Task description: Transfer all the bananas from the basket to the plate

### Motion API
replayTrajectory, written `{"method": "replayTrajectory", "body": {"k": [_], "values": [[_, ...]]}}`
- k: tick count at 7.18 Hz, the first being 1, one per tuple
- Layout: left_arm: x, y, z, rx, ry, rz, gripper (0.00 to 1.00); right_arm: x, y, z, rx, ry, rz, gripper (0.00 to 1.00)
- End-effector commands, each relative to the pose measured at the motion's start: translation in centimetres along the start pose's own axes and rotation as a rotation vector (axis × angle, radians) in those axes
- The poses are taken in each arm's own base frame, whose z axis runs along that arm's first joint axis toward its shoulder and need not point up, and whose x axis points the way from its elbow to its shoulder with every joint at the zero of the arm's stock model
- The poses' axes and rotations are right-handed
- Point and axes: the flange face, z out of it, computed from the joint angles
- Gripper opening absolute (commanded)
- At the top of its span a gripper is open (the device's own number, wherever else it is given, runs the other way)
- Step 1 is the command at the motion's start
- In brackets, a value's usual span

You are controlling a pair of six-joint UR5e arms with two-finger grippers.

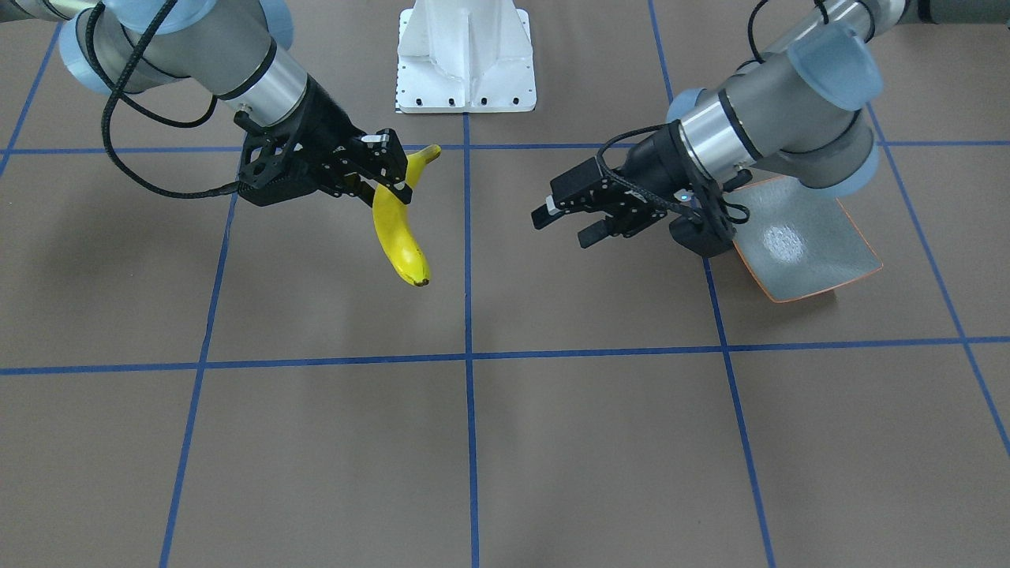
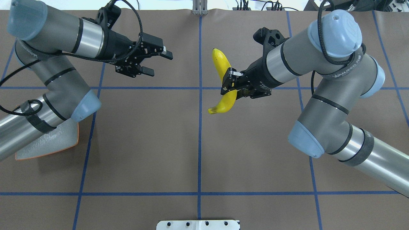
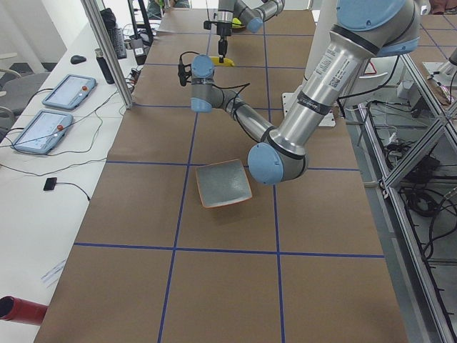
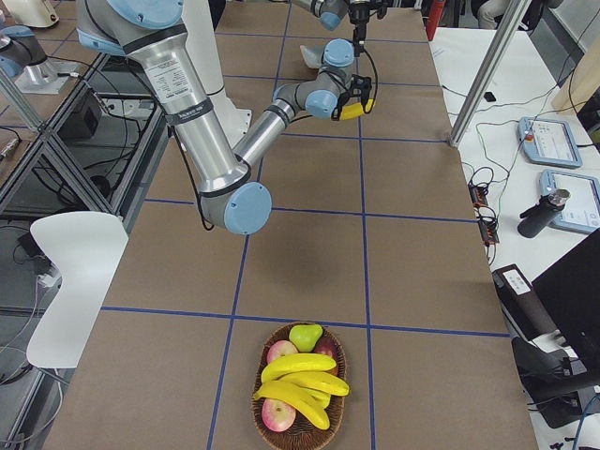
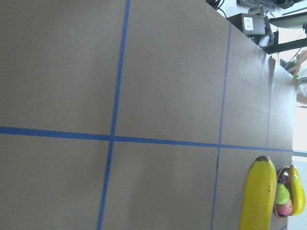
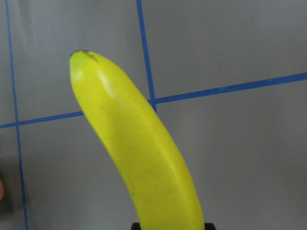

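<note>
My right gripper (image 1: pixel 393 170) is shut on a yellow banana (image 1: pixel 399 237) and holds it in the air over the middle of the table; both also show in the overhead view, the gripper (image 2: pixel 230 83) on the banana (image 2: pixel 220 62). The banana fills the right wrist view (image 6: pixel 144 153). My left gripper (image 1: pixel 564 225) is open and empty, facing the banana from a short distance; it also shows overhead (image 2: pixel 159 64). The grey-green plate (image 1: pixel 805 244) with an orange rim lies empty under my left arm. The basket (image 4: pixel 300 441) at the right end of the table holds three more bananas (image 4: pixel 295 380).
The basket also holds red apples (image 4: pixel 281 352) and a green pear (image 4: pixel 305 336). The robot's white base (image 1: pixel 465 55) stands at the back middle. Blue tape lines cross the brown table. Operator desks with tablets (image 3: pixel 68 89) stand beyond the table's far side.
</note>
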Motion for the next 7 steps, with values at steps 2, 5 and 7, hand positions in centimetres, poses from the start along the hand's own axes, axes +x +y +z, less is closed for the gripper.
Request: {"method": "replayTrajectory", "body": {"k": [2,5,7], "values": [[0.7,2.7,1.2,0.033,0.176,-0.061,0.99,-0.6,0.8,0.4,0.004,-0.029,0.066,0.0],[0.7,4.7,3.8,0.086,0.27,-0.077,0.99,-1.2,1.3,0.0,-0.01,-0.068,0.217,0.0],[1.5,5.8,6.0,0.116,0.296,-0.089,0.99,-2.5,2.5,0.4,-0.032,-0.096,0.192,0.0]]}}
